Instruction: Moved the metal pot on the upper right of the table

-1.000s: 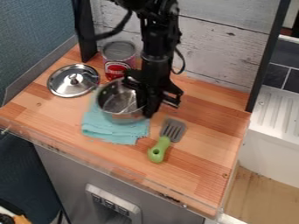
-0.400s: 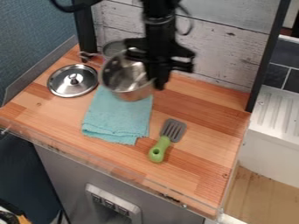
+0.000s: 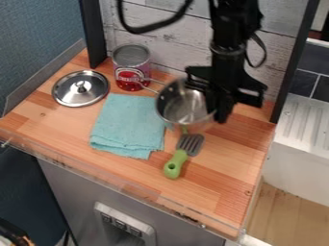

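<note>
The black gripper (image 3: 215, 103) hangs over the right rear part of the wooden table (image 3: 225, 173), shut on the right side of the metal pot (image 3: 183, 108). The pot is tilted, its opening towards the camera and its handle pointing left to the can. Its lower edge overlaps the top of the spatula in view; whether it touches the wood I cannot tell.
A red can (image 3: 132, 69) stands at the back left beside a metal lid (image 3: 80, 88). A folded teal cloth (image 3: 128, 126) lies left of the pot. The green-handled spatula (image 3: 174, 165) is in front. Dark posts and a plank wall bound the rear.
Lifted off the teal cloth, the pot has travelled right with the gripper, uncovering the cloth and the can. The lid and cloth stayed where they were.
</note>
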Controlling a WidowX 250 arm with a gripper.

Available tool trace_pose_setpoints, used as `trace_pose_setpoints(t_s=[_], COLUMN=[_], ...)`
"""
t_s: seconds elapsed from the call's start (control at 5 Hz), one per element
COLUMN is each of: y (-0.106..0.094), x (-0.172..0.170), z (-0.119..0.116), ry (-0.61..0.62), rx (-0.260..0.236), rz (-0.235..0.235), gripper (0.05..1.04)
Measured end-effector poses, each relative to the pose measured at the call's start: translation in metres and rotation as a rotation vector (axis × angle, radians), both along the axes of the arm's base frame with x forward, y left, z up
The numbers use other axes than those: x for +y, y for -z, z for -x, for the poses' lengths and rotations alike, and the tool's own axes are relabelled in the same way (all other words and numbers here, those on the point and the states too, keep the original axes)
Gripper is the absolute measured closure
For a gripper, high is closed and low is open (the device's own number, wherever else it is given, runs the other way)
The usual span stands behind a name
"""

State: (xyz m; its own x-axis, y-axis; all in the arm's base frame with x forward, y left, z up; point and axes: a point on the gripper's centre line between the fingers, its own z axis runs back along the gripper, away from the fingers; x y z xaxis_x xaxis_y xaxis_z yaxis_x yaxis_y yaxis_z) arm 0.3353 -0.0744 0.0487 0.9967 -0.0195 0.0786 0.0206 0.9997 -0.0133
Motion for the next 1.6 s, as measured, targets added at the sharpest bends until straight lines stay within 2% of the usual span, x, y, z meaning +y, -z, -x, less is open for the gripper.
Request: trace_pose_setpoints(t_s=[0.2, 0.4, 0.6, 1.0, 1.4, 1.6], y=[0.019, 0.027, 0.025, 0.016, 0.039, 0.043], x=[-0.006, -0.006, -0.006, -0.011, -0.015, -0.016], z=[-0.011, -0.023, -0.037, -0.050, -0.049, -0.046], ry=[0.030, 0.069, 0.092, 0.109, 0.107, 0.106], rx=[0.023, 0.037, 0.038, 0.035, 0.095, 0.094], rz=[-0.017, -0.042, -0.060, -0.066, -0.078, -0.075], gripper=[1.005, 1.005, 1.005, 1.005, 1.005, 0.986])
